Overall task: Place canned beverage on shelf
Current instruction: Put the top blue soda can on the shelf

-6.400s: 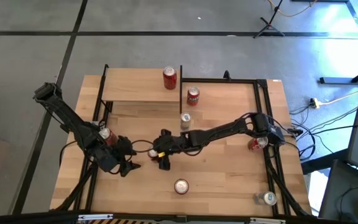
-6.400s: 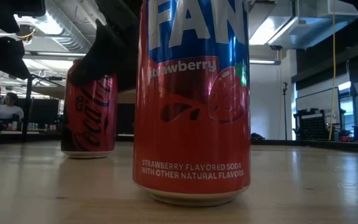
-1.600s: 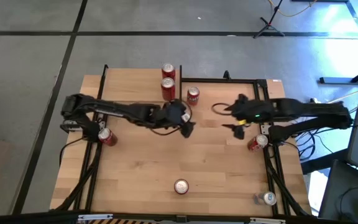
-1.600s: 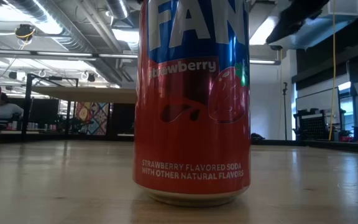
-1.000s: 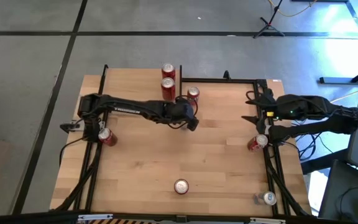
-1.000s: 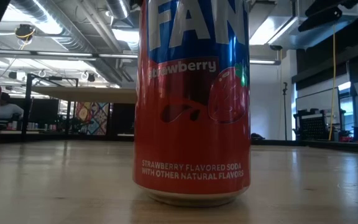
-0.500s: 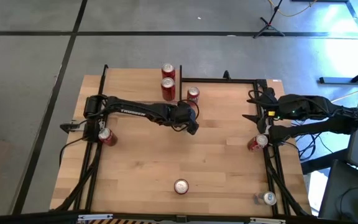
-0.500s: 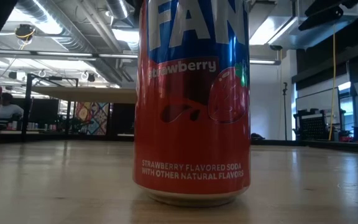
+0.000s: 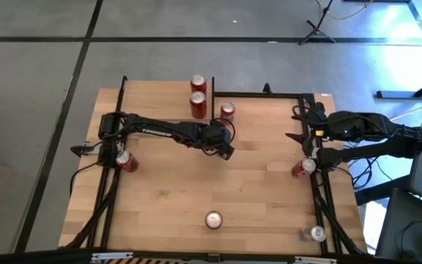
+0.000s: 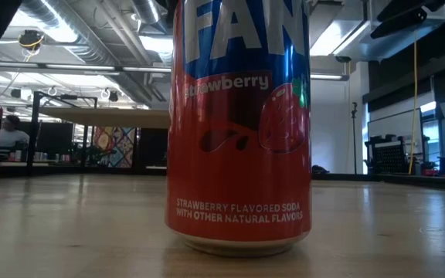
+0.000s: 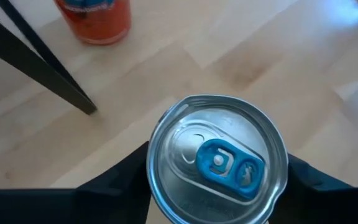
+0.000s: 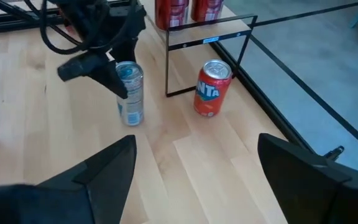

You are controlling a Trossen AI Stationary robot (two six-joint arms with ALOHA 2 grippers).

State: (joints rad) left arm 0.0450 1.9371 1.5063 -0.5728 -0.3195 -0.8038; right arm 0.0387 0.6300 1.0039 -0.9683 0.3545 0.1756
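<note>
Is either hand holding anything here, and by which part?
The left hand grips the silver can by its upper sides, one finger on each side below the rim; the can stands on the table. The right hand holds nothing.

An industrial lab space is showing: exposed ceiling ducts (image 10: 76, 31), concrete floor (image 9: 42, 44), cables (image 9: 387, 143) trailing beside the table (image 9: 255, 191).

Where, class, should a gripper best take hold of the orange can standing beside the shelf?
Probably around its round side wall, from above: the orange can stands upright, and the shelf post blocks one side. The left gripper already holds the silver can similarly.
</note>
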